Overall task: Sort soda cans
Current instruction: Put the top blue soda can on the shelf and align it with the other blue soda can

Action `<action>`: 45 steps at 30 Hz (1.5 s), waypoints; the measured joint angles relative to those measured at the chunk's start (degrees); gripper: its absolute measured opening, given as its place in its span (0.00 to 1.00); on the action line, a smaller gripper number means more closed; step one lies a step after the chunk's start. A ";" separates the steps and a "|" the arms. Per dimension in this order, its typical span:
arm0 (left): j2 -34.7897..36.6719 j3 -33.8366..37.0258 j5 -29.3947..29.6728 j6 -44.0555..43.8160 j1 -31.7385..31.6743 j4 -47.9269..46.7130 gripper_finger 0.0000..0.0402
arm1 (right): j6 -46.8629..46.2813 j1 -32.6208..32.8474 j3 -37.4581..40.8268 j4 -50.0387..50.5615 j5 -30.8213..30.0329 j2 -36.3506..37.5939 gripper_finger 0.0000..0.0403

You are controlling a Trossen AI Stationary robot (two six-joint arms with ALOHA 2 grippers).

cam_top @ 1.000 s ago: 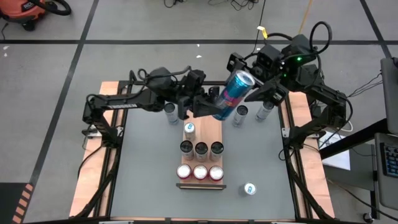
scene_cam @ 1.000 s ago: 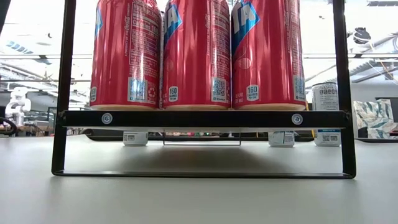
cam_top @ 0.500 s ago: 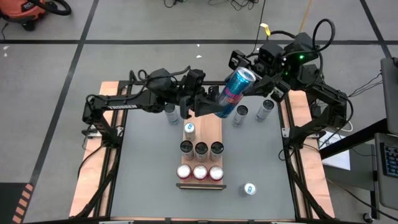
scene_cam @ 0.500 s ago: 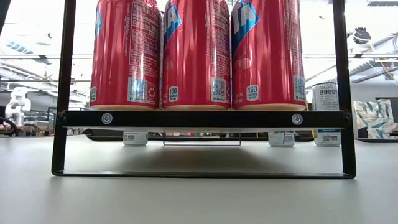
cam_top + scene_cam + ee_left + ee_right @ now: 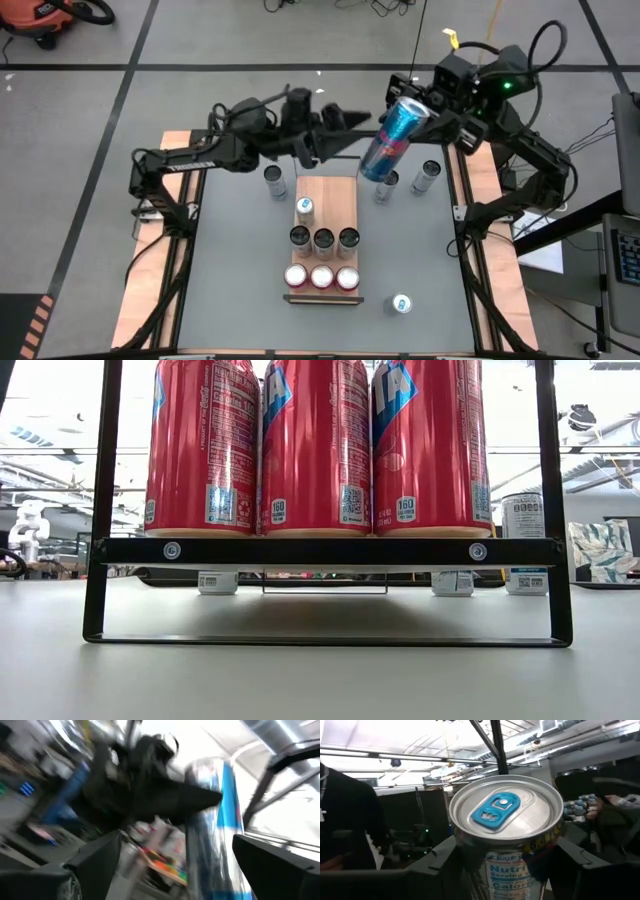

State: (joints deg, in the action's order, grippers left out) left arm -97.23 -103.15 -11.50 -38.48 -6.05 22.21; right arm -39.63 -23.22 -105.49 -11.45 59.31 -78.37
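Note:
My right gripper is shut on a slim blue can, held high over the table's far right; the right wrist view shows the can's pale top with its blue tab. My left gripper is open beside the can's lower half. In the blurred left wrist view its fingers stand wide on either side of the can. On the wooden board stand one blue can, three dark-topped cans and three red cans. My right gripper pinches the blue can just below its top rim between its two fingers, one on each side of the wall. It comes from the table's far right side. The can is lifted clear and tilted, its top toward the far right.
Three silver cans stand on the table by the board's far end. Another blue can stands near the front right. The low view shows the red cans behind a black frame.
The blue can has gone up and toward the table's far right, and my right gripper has closed in on its top end and gone with it. My left gripper has left the can's lower end and gone toward the far edge.

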 joint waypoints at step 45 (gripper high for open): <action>4.50 0.02 39.72 36.92 4.29 -28.03 0.96 | 13.32 -1.56 -0.07 29.89 -38.34 0.55 0.48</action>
State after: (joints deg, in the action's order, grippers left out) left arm -92.73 -103.13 28.22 -1.56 -1.76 -5.82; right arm -26.30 -24.78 -105.56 18.44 20.97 -77.82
